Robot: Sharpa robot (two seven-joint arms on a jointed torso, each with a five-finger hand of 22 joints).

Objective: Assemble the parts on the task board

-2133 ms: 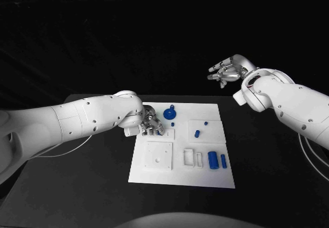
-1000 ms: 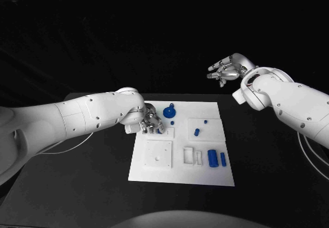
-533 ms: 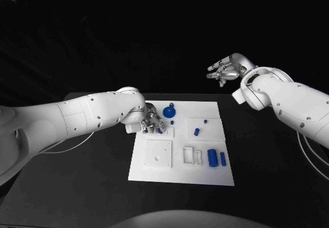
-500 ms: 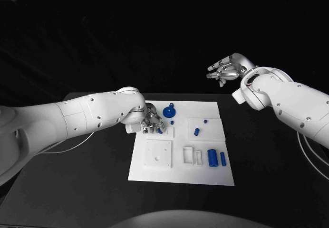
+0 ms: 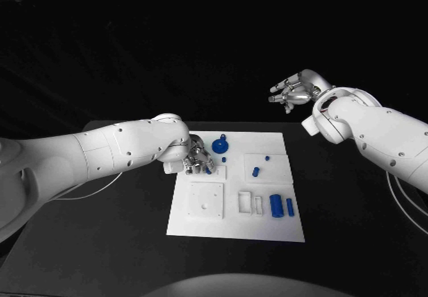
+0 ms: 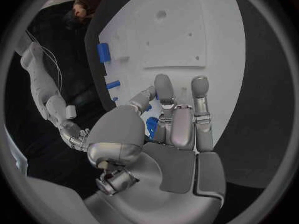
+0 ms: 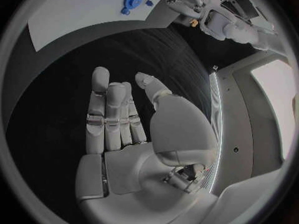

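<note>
Hovering fingers-down just over the task board (image 5: 268, 229) near its far left corner, left hand (image 5: 196, 162) pinching a small blue part (image 6: 151, 126). Hovering well off the counter (image 5: 107, 247), right hand (image 5: 292, 93) loosely spread, holding nothing. Staying put since half a second ago.

Left hand (image 5: 195, 159) crowds the task board (image 5: 236, 232); a blue disc part (image 5: 220, 146) stands just beyond its fingers (image 6: 201, 90). Open bench (image 5: 107, 247) lies behind.
</note>
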